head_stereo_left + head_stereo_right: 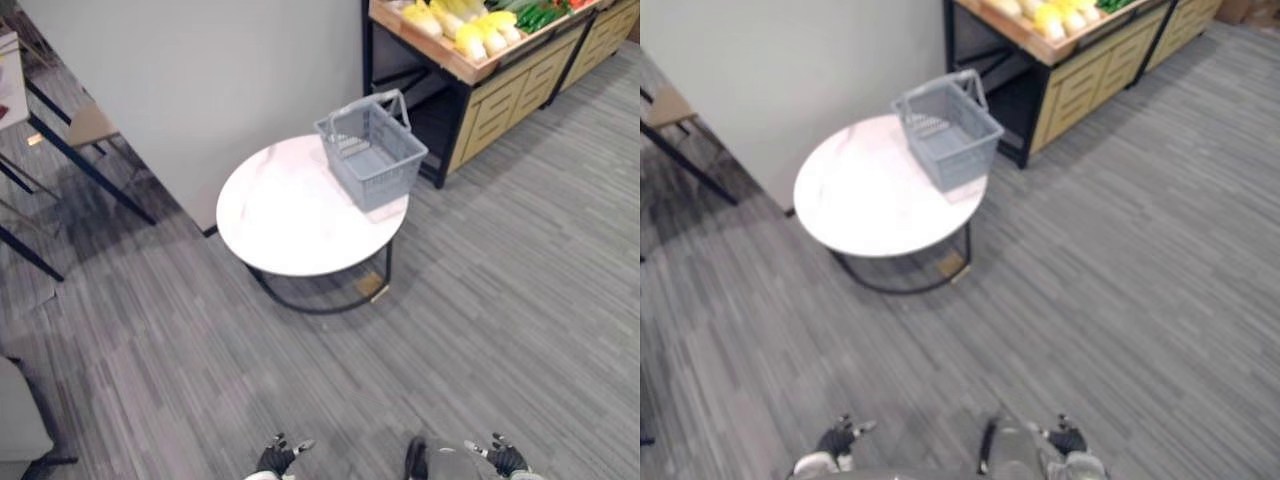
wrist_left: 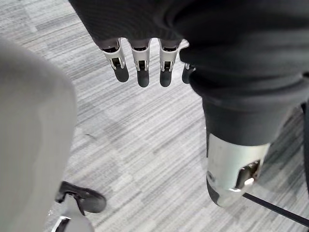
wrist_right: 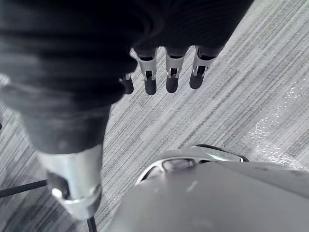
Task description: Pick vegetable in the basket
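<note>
Down low, left hand (image 2: 140, 65) and right hand (image 3: 172, 72) hang straight-fingered, holding nothing.

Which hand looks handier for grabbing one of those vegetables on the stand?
Probably the right hand: the vegetables lie far off toward the robot's right, beyond the basket. The left hand is farther. Both hang open and empty, far from the stand.

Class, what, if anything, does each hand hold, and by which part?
Nothing: the left hand and right hand both hang open and empty.
</note>
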